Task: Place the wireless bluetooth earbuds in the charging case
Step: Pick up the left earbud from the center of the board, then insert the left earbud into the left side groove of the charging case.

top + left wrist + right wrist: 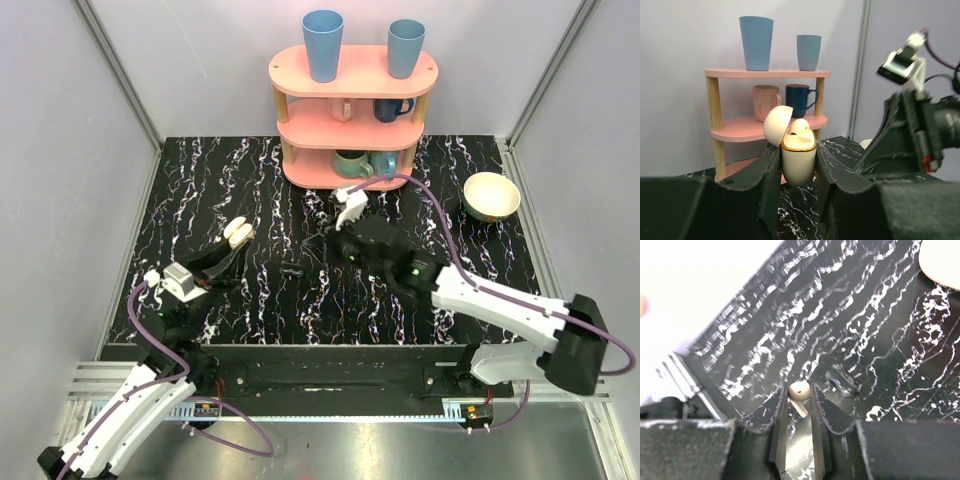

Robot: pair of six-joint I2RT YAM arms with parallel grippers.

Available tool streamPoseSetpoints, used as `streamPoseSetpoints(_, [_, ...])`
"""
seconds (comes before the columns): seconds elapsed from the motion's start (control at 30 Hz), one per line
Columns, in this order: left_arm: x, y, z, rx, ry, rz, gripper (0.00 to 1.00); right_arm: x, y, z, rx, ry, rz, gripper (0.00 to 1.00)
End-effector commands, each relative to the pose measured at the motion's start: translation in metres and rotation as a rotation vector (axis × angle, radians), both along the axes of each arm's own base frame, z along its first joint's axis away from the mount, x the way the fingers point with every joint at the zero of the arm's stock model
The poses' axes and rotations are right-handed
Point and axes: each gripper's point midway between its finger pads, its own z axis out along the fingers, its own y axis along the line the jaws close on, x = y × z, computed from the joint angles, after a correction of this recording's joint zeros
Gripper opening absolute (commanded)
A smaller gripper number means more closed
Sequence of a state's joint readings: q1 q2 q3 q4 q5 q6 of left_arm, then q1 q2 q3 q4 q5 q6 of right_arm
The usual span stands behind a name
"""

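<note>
**Halfway in: one earbud seated, one pinched and ready**

Grips the charging case [799,165] in the left end effector [798,156], fingers clamped flat on both sides. Holds it upright above the worktop [250,180], lid [777,125] tipped back to the left. Shows one earbud [800,128] already in the mouth of the case, rounded head poking above the rim. Counts as roughly half done on that evidence. Cannot confirm from here a full seating in the socket.

Pinches the second earbud [799,390] in the right end effector [799,393], closed narrowly on the bulb, stem pointing back between the fingers. Cannot tell whether lifted clear of the worktop or resting on it. Leaves, judging by the top view, a carry across to the case, well apart to the left. After that, probably lining the stem up with the free socket, pressing it home and perhaps shutting the lid.

Smooth, glossy cream plastic on the case, egg-like and rounded, with a thin gold band [799,146] at the opening; likely slippery against hard fingers. Same glossy white on the earbuds, tiny and bulbous. Matte black, angular fingers on both end effectors. Black marble-effect worktop, white-veined, faintly reflective. Notes a small dark oval object [841,381] just beside the right fingers, glassy, not identifiable. Further out, a pink tiered shelf [767,73] on wooden posts, blue cups [323,45] on top, mugs [799,100] below, and a cream bowl [491,195] off to the right.
</note>
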State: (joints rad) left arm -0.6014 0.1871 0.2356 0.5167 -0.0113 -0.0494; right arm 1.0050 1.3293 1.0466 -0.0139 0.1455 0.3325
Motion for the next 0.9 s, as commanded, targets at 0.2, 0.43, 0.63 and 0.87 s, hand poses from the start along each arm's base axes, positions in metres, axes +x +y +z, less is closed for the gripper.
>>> streamPoseSetpoints(0.2, [-0.005,-0.013,0.019,-0.037,-0.090,-0.075,0.00,-0.029,-0.021,0.137,0.510,-0.227,-0.044,0.17])
streamPoseSetpoints(0.43, [-0.009,-0.020,0.021,-0.067,-0.155,-0.119,0.00,-0.059,-0.006,0.173,0.626,-0.365,0.013,0.16])
streamPoseSetpoints(0.63, [-0.012,-0.024,0.020,-0.082,-0.197,-0.144,0.00,-0.065,0.007,0.187,0.682,-0.409,0.030,0.16])
streamPoseSetpoints(0.87, [-0.014,-0.032,0.018,-0.075,-0.206,-0.179,0.00,-0.062,0.026,0.178,0.676,-0.398,0.033,0.16])
